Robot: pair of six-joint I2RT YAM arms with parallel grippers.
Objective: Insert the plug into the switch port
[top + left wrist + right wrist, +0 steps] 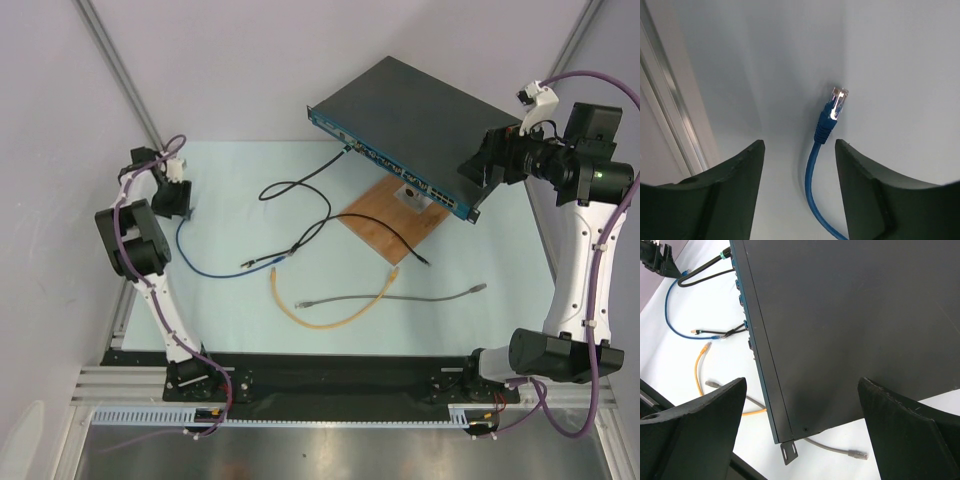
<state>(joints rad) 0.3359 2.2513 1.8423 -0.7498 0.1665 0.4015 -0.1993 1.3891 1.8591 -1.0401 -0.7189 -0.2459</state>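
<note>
Plug [839, 102] pickup: my left gripper [799, 145] and right gripper [802, 385] stand open, empty.
Light, likely brittle; I should grip the stiffer blue boot [824, 127] behind it.

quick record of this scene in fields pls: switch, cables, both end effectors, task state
switch: dark grey box, set diagonally at the far right of the table, partly over a wooden board
connected: black cable runs into the front face near its left end
loose cables: blue cable, orange cable, grey cable
left end effector: open, plug of the blue cable just ahead, not gripped
right end effector: open, over the switch's top
task state: plug not yet inserted
</note>
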